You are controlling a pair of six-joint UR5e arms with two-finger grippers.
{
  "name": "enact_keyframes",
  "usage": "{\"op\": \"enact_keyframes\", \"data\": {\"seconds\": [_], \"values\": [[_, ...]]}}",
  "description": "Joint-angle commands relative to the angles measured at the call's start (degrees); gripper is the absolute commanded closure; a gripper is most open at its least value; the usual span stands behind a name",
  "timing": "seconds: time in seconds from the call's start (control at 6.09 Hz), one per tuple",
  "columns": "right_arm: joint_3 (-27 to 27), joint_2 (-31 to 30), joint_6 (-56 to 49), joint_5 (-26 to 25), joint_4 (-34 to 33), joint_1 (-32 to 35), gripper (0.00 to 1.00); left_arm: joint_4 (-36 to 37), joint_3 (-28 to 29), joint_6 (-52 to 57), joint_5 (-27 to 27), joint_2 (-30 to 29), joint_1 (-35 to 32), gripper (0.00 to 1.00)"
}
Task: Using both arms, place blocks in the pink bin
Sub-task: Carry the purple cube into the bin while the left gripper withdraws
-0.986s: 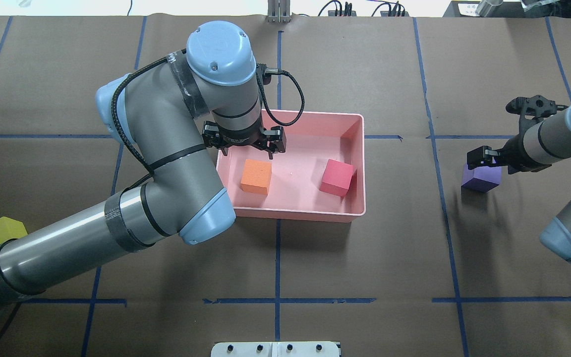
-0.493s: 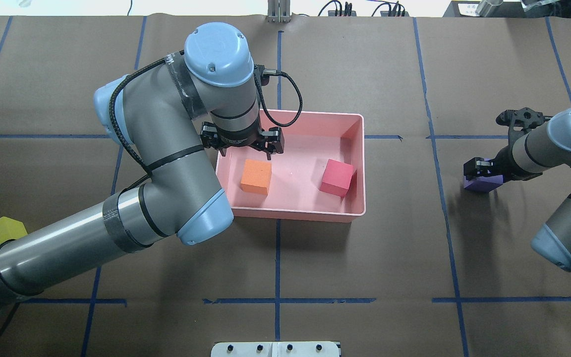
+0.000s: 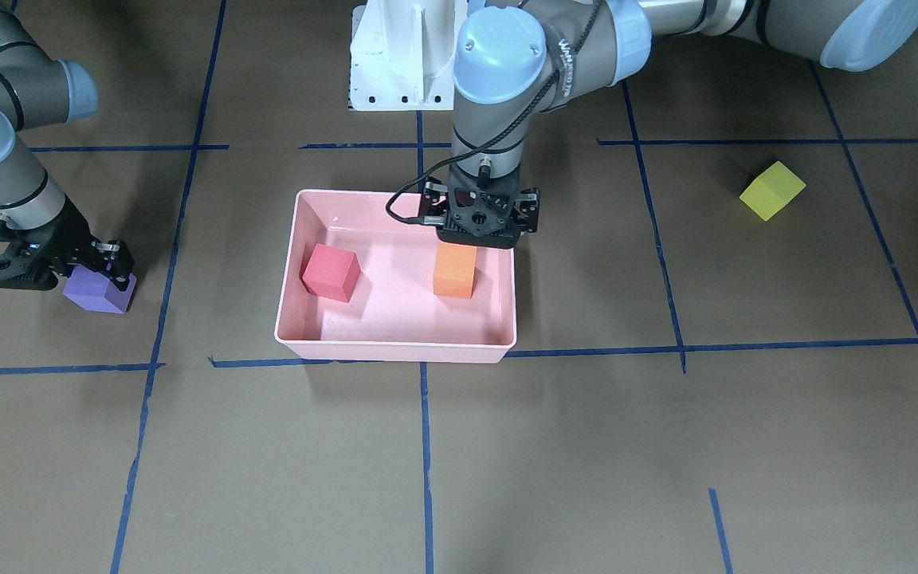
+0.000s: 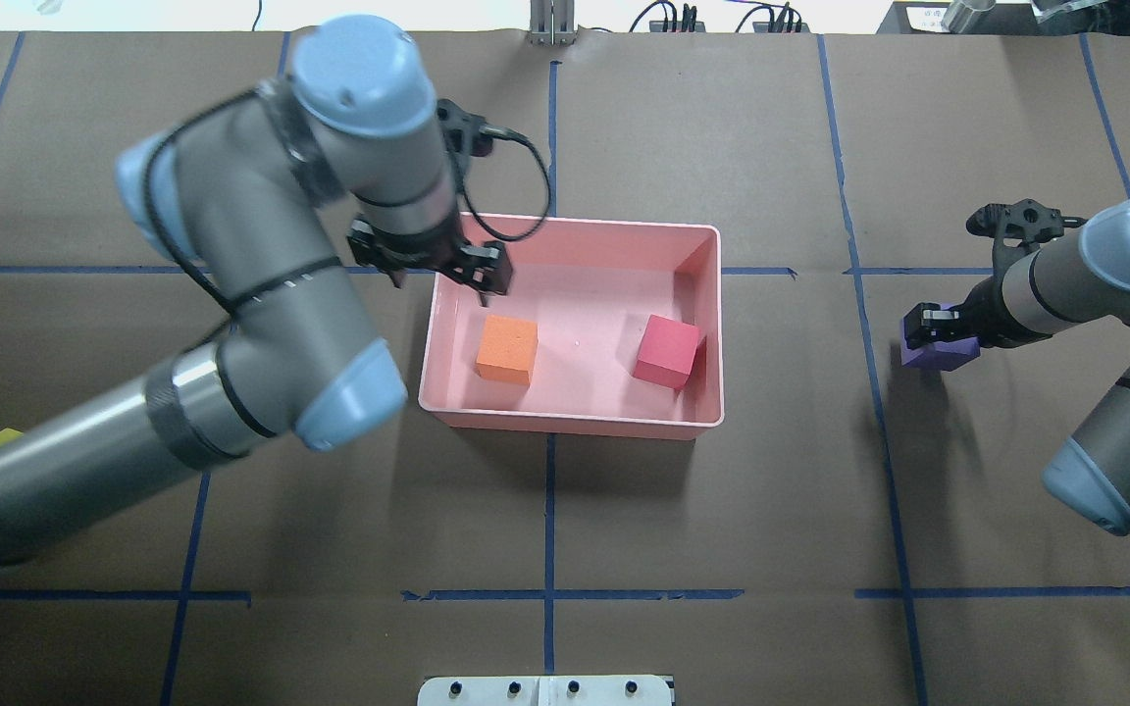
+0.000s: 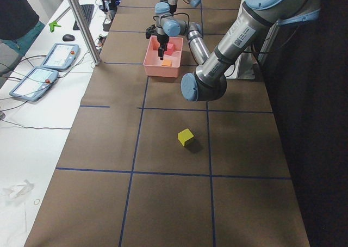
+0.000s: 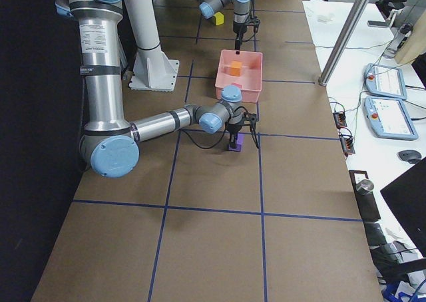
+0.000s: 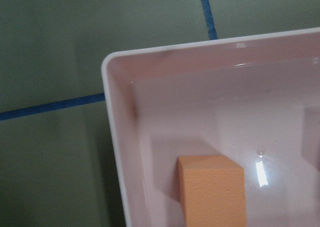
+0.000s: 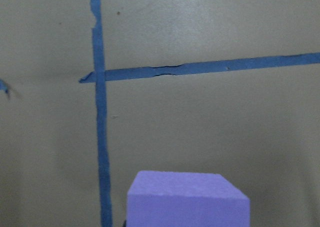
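Observation:
The pink bin stands mid-table and holds the orange block and the red block. My left gripper is open and empty, above the bin's far left corner and clear of the orange block. My right gripper is shut on the purple block, right of the bin and low over the table. In the right wrist view the purple block fills the bottom. The yellow-green block lies on the table on my left side, almost hidden by my left arm in the overhead view.
The white pedestal base stands behind the bin on the robot's side. Blue tape lines cross the brown table cover. Tablets and cables lie on the white bench beyond the table.
My left arm has moved a little left, away from the orange block, its gripper still open. My right gripper has come down, shut on the purple block and shifted it left toward the bin.

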Motion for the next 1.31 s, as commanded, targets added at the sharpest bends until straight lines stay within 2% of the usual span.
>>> {"op": "enact_keyframes", "data": {"seconds": [0.0,0.16,0.33,0.49,0.66,0.82,0.99,1.15], "values": [[4.0,1.9,0.1,2.0,-1.8,0.0,0.54,0.5,-4.4,17.3,-7.0,8.5,-7.7,0.0],[6.0,7.0,0.1,2.0,-9.8,0.0,0.54,0.6,-8.9,24.8,-7.1,14.8,-11.4,0.0],[8.3,13.3,0.3,2.0,-19.7,0.0,0.54,0.5,-11.3,33.2,-7.5,20.2,-15.3,0.0],[8.1,20.3,4.3,2.0,-26.7,-0.7,0.54,-0.2,-11.6,40.4,-9.3,25.8,-19.6,0.0],[8.1,24.4,7.7,2.0,-29.5,-1.8,0.54,-0.3,-11.7,47.2,-10.7,30.8,-23.9,0.0],[5.7,29.6,14.7,1.6,-29.7,-4.7,0.54,-0.2,-14.0,49.4,-11.3,34.3,-25.6,0.0],[1.1,36.1,21.3,-0.3,-29.6,-8.2,0.54,-0.2,-14.8,48.9,-11.3,35.3,-25.6,0.0],[-2.9,41.0,24.4,-4.7,-29.6,-11.4,0.52,-0.2,-14.7,48.8,-11.3,35.3,-25.6,0.0]]}}
